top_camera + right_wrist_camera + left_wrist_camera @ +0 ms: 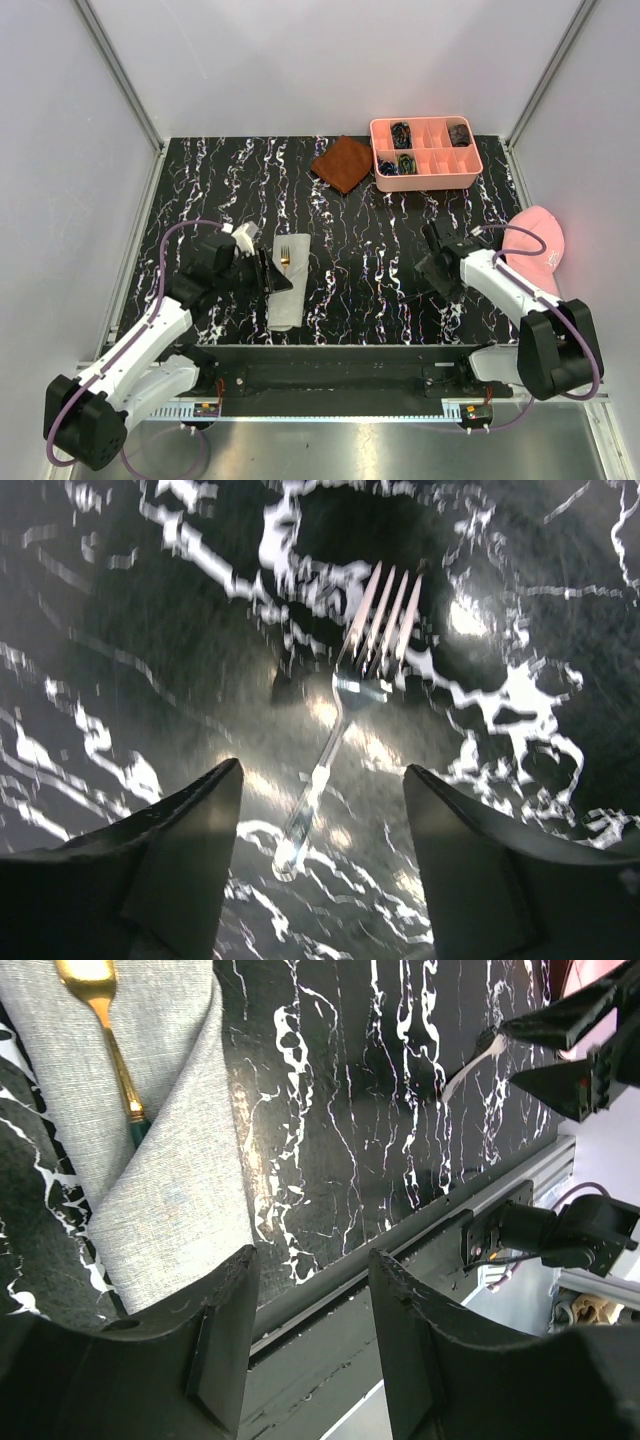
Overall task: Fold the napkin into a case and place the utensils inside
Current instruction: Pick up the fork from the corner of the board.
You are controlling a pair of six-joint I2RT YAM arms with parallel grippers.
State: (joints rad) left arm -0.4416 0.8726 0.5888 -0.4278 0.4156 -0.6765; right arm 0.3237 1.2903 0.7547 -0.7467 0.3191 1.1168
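Observation:
The light grey napkin (285, 290), folded into a narrow case, lies left of centre on the black marbled table. A gold-ended utensil with a dark handle (112, 1040) rests in its fold (170, 1170), gold tines (285, 255) sticking out at the far end. My left gripper (268, 272) hovers at the case's left edge, open and empty (310, 1260). A silver fork (345, 730) lies flat on the table, tines pointing away. My right gripper (322, 770) stands open over it, one finger on each side of the handle, not touching. In the top view the right gripper (432, 262) hides part of the fork.
A pink compartment tray (425, 183) with small dark items stands at the back right. A rust-brown cloth (343, 163) lies beside it. A pink cap (540, 238) sits at the right edge. The metal rail (340, 375) runs along the near edge.

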